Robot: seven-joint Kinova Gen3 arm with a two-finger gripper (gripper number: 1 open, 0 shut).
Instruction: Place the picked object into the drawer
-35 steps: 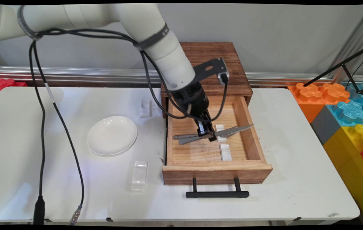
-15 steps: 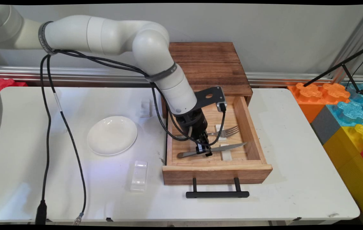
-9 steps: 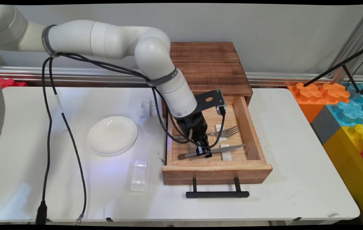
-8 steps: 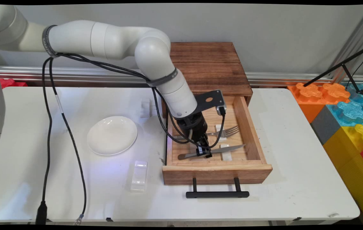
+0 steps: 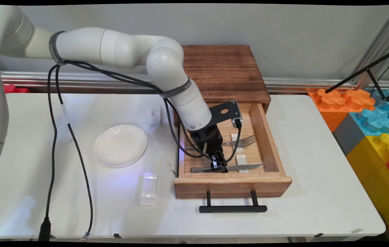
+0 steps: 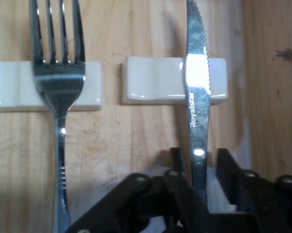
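While claw (image 6: 199,182) straddles knife (image 6: 197,92), drawer (image 5: 266,137) holds fork (image 6: 58,92), two rests.

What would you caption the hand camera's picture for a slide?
Gripper astride a Royalstar knife lying across a white rest, beside a fork on its own rest.

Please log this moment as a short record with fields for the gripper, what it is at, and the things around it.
gripper: low inside the open wooden drawer, its fingers on either side of the knife's handle; grip not clear
knife: blade lying across a white rest, near the drawer's front wall
fork: beside the knife, neck on a second white rest
on the table: white plate left of the drawer, a clear rest in front of the plate
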